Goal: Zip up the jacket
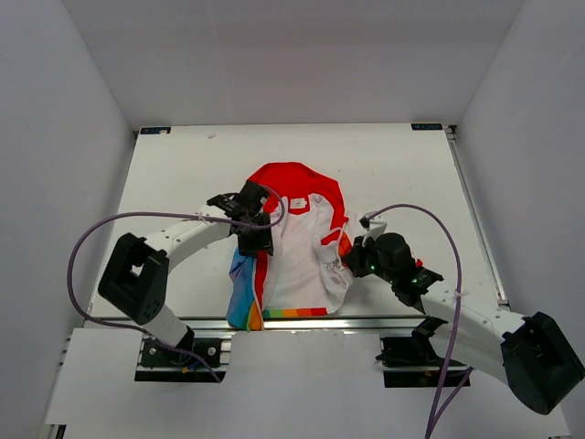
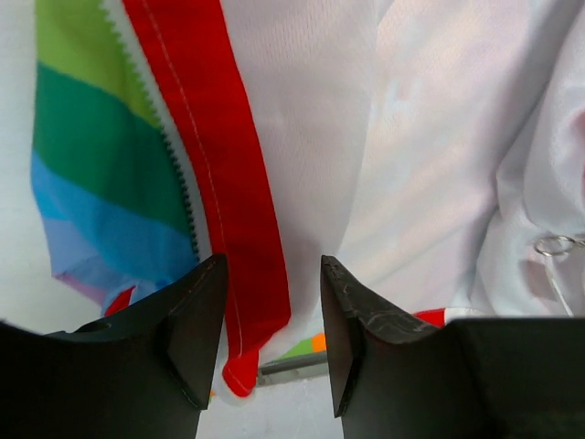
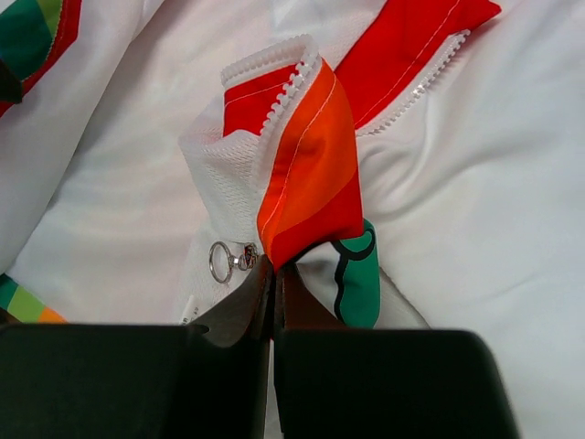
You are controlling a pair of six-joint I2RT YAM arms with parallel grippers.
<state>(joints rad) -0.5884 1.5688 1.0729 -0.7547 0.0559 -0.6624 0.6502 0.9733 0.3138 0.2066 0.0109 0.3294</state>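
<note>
The small rainbow-and-red child's hooded jacket [image 1: 297,265] lies open, white lining up, mid white table [image 1: 183,174], striped hem [image 1: 292,313] nearest. At its 4 o'clock the right gripper [image 3: 272,270] pinches an orange zipper-edge fold [image 3: 311,174] in closed jaws. At 9 o'clock the left gripper [image 2: 274,274], jaws part-open, straddles the red front band [image 2: 215,165]. The red hood [image 1: 297,178] is at 12 o'clock.

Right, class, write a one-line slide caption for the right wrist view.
Right end effector pinches the open jacket by its orange front edge, the zipper's ring pull hanging just beside it.
</note>
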